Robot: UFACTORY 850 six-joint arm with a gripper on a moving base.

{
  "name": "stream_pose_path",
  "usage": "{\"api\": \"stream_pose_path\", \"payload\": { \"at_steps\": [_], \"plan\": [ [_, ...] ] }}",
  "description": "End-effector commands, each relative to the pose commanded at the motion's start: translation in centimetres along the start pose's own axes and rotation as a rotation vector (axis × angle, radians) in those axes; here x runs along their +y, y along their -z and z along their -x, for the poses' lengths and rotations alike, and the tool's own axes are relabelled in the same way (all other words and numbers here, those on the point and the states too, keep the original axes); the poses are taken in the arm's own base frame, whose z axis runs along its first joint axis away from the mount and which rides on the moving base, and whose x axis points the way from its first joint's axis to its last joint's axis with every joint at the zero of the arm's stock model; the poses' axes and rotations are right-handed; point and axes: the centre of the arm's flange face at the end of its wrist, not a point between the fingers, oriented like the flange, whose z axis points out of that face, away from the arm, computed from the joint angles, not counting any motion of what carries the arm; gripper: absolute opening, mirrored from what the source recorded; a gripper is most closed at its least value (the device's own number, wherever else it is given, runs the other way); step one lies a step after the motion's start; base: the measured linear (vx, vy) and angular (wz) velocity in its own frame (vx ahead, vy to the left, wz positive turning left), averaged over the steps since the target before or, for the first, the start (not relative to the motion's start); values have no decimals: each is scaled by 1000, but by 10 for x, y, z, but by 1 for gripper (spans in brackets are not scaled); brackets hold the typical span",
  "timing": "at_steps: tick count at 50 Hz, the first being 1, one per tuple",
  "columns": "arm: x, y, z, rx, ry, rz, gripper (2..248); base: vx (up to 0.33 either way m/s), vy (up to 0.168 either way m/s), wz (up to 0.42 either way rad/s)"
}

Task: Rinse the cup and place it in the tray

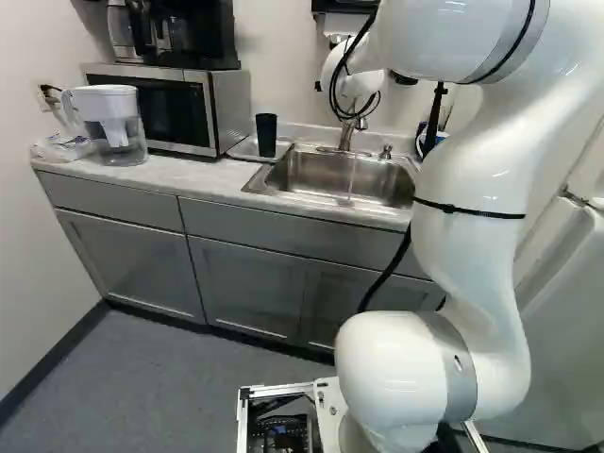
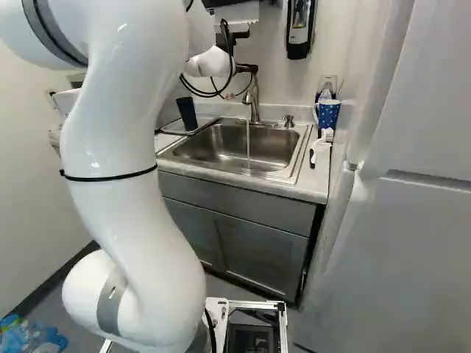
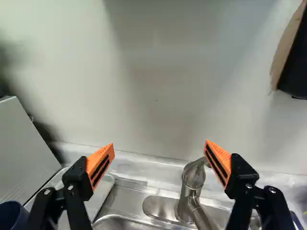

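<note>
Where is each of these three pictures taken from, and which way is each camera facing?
Left base view: on the base, behind the arm to its left, looking ahead and down; the arm stands right of the middle.
Right base view: on the base's other side, also facing ahead; the arm stands left of the middle.
Wrist view: on the wrist, looking along the gripper to the wall; two orange-padded fingers show.
Shared: all three show the sink and faucet.

Base views slightly downward behind arm (image 1: 472, 198), sharing sink (image 1: 311, 175), wrist view nearer, facing wall (image 3: 158, 86)
</note>
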Motion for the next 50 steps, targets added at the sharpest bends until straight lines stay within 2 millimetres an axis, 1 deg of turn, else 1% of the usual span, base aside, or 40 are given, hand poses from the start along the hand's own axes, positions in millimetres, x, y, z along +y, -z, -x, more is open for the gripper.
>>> {"api": "stream_pose_path", "payload": {
  "at_steps": [12, 50],
  "plan": [
    [-2, 6, 3, -27, 1, -3, 247, 0, 0, 0],
    [-1, 24, 12, -124, 0, 2, 247, 0, 0, 0]
  ]
}}
